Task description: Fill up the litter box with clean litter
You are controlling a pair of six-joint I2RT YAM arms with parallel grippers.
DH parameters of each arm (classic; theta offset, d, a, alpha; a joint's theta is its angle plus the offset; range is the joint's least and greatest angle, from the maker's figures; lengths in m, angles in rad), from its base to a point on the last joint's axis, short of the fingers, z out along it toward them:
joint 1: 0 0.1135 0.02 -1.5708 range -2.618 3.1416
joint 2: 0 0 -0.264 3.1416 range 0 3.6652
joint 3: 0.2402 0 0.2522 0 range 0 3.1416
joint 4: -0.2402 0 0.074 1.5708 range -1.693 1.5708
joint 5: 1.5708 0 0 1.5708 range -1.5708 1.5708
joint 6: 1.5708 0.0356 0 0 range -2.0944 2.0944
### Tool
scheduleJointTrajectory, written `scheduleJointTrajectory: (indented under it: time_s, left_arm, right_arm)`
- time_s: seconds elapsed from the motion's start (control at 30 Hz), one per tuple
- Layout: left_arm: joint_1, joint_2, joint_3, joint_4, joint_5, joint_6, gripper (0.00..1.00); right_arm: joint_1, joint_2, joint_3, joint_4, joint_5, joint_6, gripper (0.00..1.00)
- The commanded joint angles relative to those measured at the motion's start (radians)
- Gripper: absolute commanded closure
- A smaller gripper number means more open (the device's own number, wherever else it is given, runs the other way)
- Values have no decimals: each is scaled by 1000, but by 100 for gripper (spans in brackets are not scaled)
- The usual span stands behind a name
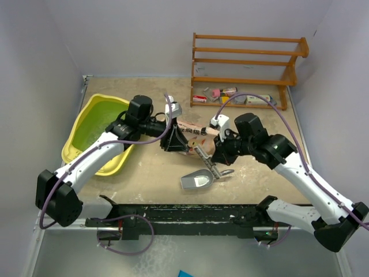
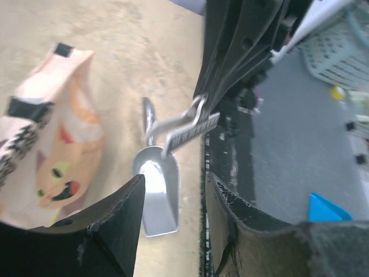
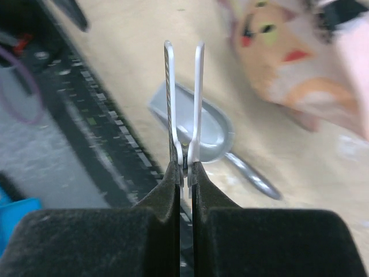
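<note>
The yellow litter box (image 1: 78, 151) with a greenish inside stands at the far left. I cannot make out loose granules in it. The peach-pink bag with a cat picture (image 1: 193, 130) lies mid-table and also shows in the left wrist view (image 2: 52, 133) and the right wrist view (image 3: 288, 57). My left gripper (image 1: 173, 142) is open and empty beside the bag's left end (image 2: 173, 213). My right gripper (image 1: 218, 156) is shut on a white two-pronged clip (image 3: 183, 98), held above the table; the clip also shows from the left wrist (image 2: 190, 127).
A silver metal scoop (image 1: 199, 180) lies on the table in front of the bag, below the clip (image 2: 157, 190) (image 3: 202, 127). A wooden rack (image 1: 248, 63) stands at the back right with small items beneath it (image 1: 230, 95). A black rail (image 1: 184, 214) runs along the near edge.
</note>
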Motion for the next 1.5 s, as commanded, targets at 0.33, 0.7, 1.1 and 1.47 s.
scheduleJointTrajectory:
  time_s: [0.33, 0.7, 1.1, 1.47]
  left_arm:
    - [0, -71, -34, 160, -599, 401, 53]
    - [0, 84, -40, 224, -628, 615, 53]
    - [0, 169, -59, 254, -593, 628, 59]
    - [0, 101, -132, 281, -574, 662, 100]
  right_arm:
    - [-1, 155, 322, -51, 527, -649, 100]
    - [0, 418, 561, -259, 497, -934, 100]
    - [-1, 369, 404, -222, 412, -915, 100]
    - [-31, 350, 287, -87, 376, -900, 100]
